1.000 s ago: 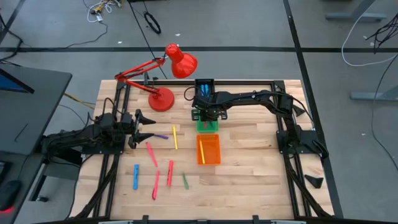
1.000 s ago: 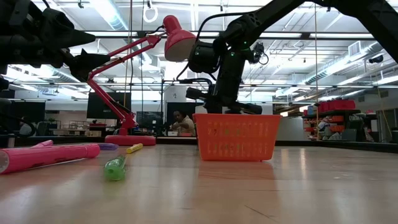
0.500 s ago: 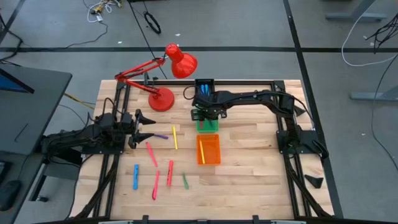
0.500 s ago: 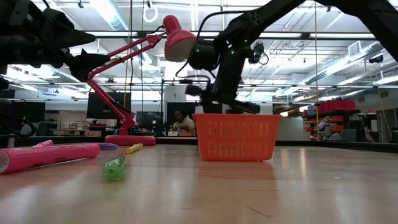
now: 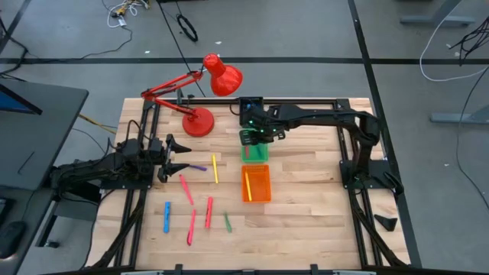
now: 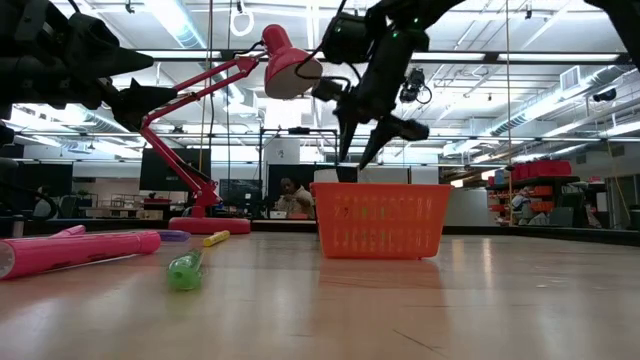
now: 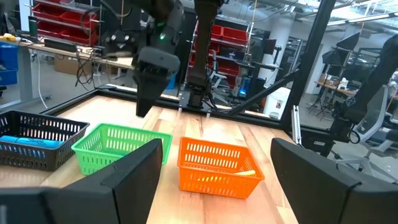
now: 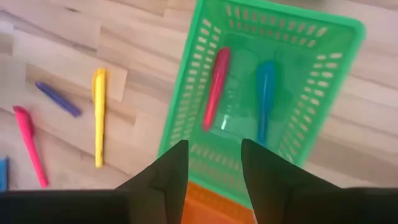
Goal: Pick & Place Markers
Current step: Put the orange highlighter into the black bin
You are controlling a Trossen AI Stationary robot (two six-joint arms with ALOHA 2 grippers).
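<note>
2 markers in green tray, unlabeled

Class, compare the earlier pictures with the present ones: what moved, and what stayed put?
The right gripper has risen from just above the green tray, its fingers open and empty. The left gripper stayed at the table's left side, open. The markers on the table and the orange tray stayed put.

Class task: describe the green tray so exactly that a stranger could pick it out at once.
Start at the red desk lamp at the table's far edge. Three small trays run in a line beside its base: black, green tray, orange. The green tray is the middle one, holding a red marker and a blue marker.
</note>
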